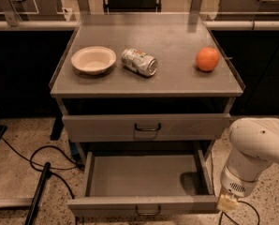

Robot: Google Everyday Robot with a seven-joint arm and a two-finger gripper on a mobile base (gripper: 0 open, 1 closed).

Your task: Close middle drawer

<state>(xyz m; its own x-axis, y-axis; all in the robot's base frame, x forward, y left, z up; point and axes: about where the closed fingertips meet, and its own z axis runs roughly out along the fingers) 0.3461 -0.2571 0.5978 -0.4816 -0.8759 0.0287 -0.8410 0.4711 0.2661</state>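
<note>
The middle drawer (146,175) is pulled far out, showing a wide, shallow, empty grey tray. Its low front panel (106,205) with a small dark U-shaped handle (147,213) sits at the bottom edge of the view. My white arm (259,146) reaches in from the right. My gripper (226,203) hangs at its lower end, just to the right of the drawer's front right corner. I cannot tell whether it touches the drawer.
The drawer above (146,127) stands slightly out with a dark gap over it. On the cabinet top (177,78) are a white bowl (93,59), a crushed can (139,62) and an orange (208,59). Black cables (41,161) and a dark rod (38,193) lie on the floor at left.
</note>
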